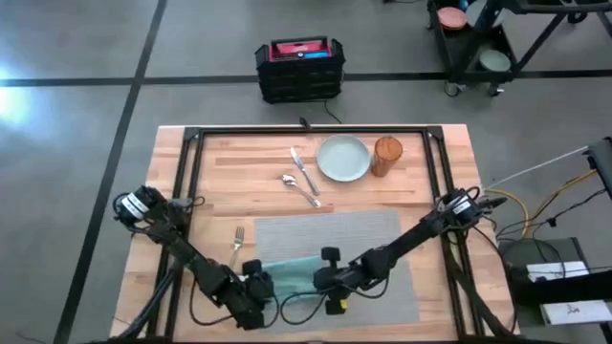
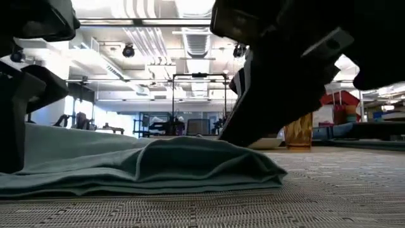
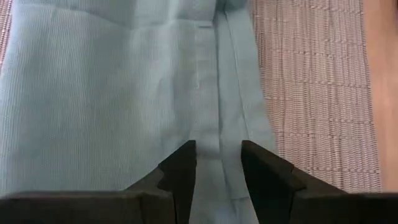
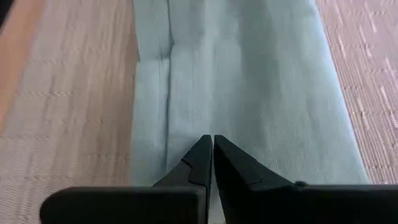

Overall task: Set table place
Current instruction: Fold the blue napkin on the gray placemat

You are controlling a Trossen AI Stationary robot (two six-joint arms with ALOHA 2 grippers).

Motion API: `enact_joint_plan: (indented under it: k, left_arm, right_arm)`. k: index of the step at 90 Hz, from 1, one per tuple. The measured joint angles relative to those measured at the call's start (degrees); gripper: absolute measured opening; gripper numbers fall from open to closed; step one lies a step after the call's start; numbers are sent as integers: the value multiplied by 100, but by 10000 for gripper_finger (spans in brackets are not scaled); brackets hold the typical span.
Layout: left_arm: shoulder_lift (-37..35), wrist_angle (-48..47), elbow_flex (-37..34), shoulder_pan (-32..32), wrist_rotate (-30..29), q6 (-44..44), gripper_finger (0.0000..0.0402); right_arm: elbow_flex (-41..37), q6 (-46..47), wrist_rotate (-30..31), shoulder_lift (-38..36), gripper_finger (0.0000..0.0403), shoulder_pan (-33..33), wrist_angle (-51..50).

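Grey floor surrounds the wooden tabletop [image 1: 220, 158], and a black crate [image 1: 299, 69] sits on that floor beyond its far edge. On the tabletop's near half lies the grey placemat [image 1: 373, 229], with the teal napkin [image 1: 292, 274] folded flat on its near left part.

Both arms reach in low over the napkin. The left pincer [image 3: 217, 165] hangs over the napkin's left end with its fingers parted and nothing between them; a fold ridge of the cloth runs through the gap. The right pincer [image 4: 212, 158] is at the napkin's right end, fingertips pressed together over the cloth; whether any fabric is pinched cannot be told.

A fork [image 1: 236, 245] lies on bare wood just left of the placemat. Beyond the mat's far edge are the knife [image 1: 303, 168] and spoon [image 1: 299, 189], then the pale plate [image 1: 343, 158], with the amber glass [image 1: 386, 156] just right of it.
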Motion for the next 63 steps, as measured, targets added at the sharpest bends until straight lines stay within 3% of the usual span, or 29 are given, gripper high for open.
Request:
enact_joint_plan:
  k: [28,63]
  left_arm:
    - [2,-143,0,0,-36,76,8]
    - [-151,-201,356,-171,335,90,1]
  right_arm:
    - [4,-62,-2,0,3,-7,-18]
    - [4,-251,0,0,3,-13,-14]
